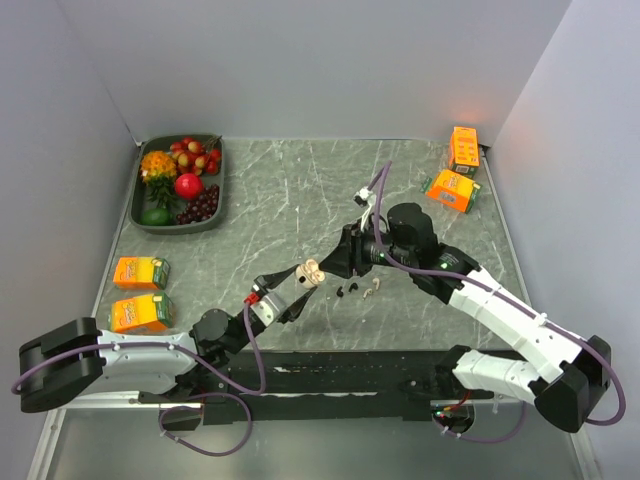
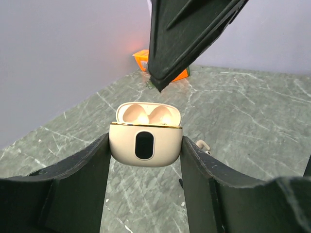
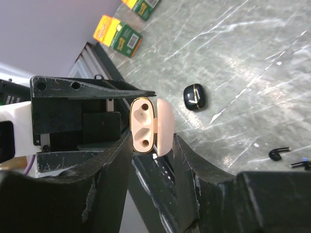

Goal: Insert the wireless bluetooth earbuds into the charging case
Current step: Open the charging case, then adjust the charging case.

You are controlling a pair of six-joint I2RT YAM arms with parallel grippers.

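Note:
My left gripper [image 2: 145,140] is shut on a beige charging case [image 2: 121,145] and holds it above the table with its lid open. Both sockets [image 3: 142,125] are empty. My right gripper [image 3: 151,145] stands open, its fingers on either side of the case and lid without clamping them. In the top view the two grippers meet at mid-table around the case [image 1: 312,271]. Two tiny black earbuds [image 3: 277,154] [image 3: 301,165] lie on the table beyond. A small black case [image 3: 195,97] sits shut nearby.
Two beige earbuds lie on the table below my right gripper. A green tray of fruit [image 1: 180,183] stands at the far left. Orange cartons sit at the left edge [image 1: 140,272] [image 1: 140,313] and the far right [image 1: 463,148] [image 1: 452,190].

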